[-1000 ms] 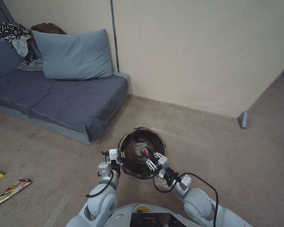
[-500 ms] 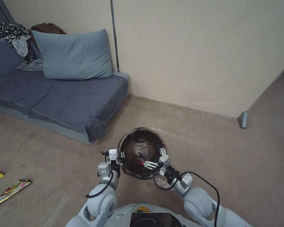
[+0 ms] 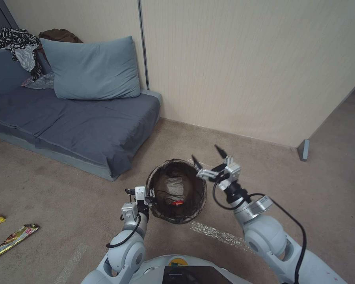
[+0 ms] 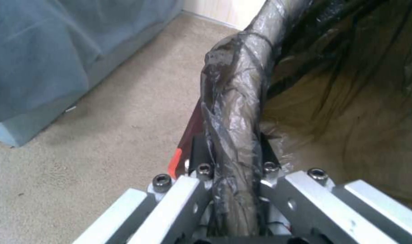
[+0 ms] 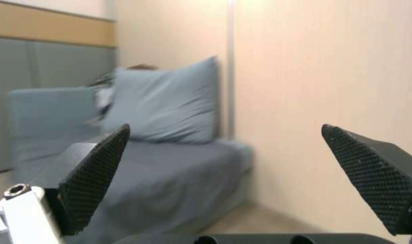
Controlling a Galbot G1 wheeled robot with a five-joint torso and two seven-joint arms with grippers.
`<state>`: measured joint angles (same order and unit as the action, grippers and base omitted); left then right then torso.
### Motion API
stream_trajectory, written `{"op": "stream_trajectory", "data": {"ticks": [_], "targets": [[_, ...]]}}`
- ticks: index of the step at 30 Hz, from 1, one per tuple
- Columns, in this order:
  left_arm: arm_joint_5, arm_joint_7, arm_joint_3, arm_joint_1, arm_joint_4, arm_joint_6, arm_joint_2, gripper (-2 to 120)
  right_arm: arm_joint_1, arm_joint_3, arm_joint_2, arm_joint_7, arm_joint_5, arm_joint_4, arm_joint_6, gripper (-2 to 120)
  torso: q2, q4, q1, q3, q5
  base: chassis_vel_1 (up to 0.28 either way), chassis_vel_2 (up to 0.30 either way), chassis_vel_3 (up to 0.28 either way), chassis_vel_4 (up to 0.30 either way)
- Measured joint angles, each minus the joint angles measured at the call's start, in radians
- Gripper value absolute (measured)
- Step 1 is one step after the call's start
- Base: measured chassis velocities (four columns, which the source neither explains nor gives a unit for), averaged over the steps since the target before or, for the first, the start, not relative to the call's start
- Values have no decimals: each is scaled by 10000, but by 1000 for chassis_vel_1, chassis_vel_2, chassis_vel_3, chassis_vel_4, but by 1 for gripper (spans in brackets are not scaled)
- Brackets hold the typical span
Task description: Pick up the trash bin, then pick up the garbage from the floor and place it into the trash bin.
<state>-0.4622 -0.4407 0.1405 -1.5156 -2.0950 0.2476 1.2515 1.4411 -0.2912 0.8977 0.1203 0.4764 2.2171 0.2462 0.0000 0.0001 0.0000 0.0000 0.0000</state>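
In the head view the left gripper (image 3: 150, 196) has its fingers clamped on the trash bin (image 3: 176, 190) rim, while the right gripper (image 3: 209, 162), fingers apart, hangs empty just beside the bin. The left wrist view shows the fingers (image 4: 201, 169) pinching the bag-covered rim (image 4: 235, 112). In the right wrist view the spread fingers (image 5: 95, 176) face the sofa (image 5: 170, 166).

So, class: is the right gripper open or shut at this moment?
Open. The right gripper has its fingers spread wide with nothing between them, raised beside the trash bin.

Beige carpet floor (image 3: 86, 189) bearing sofa (image 3: 71, 126), yellow wrappers (image 3: 12, 239), clear plastic strip (image 3: 214, 233).
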Motion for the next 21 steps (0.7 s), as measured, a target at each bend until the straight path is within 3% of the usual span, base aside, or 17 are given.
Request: {"op": "stream_trajectory", "data": {"ticks": [5, 9, 21], "targets": [[123, -9, 62, 2, 36, -14, 36, 2, 288, -917, 331, 392, -391, 90, -227, 100, 0, -2, 0, 0, 0, 0, 0, 0, 0], [257, -16, 134, 13, 39, -15, 56, 2, 658, -1829, 1063, 886, -1501, -378, -287, 100, 0, -2, 0, 0, 0, 0, 0, 0, 0], [498, -42, 188, 28, 14, -23, 51, 2, 1849, -2465, 2533, 1131, -2966, -1607, 482, 100, 0, -2, -1, 0, 0, 0, 0, 0, 0]]}}
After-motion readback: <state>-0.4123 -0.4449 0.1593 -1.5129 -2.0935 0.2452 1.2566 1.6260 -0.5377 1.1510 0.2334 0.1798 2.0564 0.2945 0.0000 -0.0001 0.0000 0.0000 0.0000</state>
